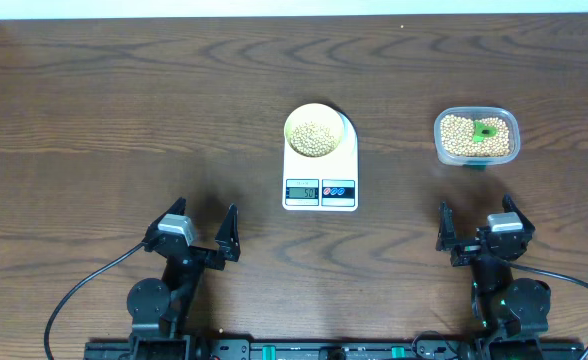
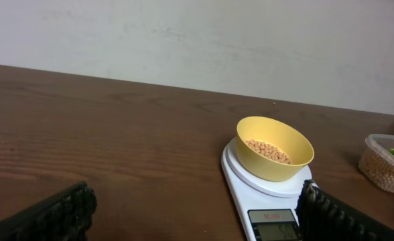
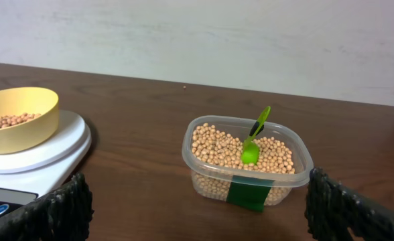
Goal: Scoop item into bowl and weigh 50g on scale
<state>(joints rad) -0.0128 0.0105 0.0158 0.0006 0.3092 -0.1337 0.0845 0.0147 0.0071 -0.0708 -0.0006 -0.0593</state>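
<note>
The white scale [image 1: 321,175] sits mid-table with the small yellow bowl [image 1: 313,131] on its platform. Beans [image 1: 314,137] lie in the bowl. The scale also shows in the left wrist view [image 2: 250,184] with the bowl [image 2: 275,148], and in the right wrist view [image 3: 43,150]. More beans [image 1: 464,136] fill a clear tub [image 3: 246,161] with a green scoop [image 3: 252,140] resting in it. My left gripper [image 1: 200,233] is open and empty near the front left. My right gripper [image 1: 477,228] is open and empty in front of the tub.
The clear tub [image 1: 477,137] stands at the right of the scale, with a green label on its front. Black cables [image 1: 74,295] trail from both grippers back to the front edge. A pale wall lies beyond the table's far edge.
</note>
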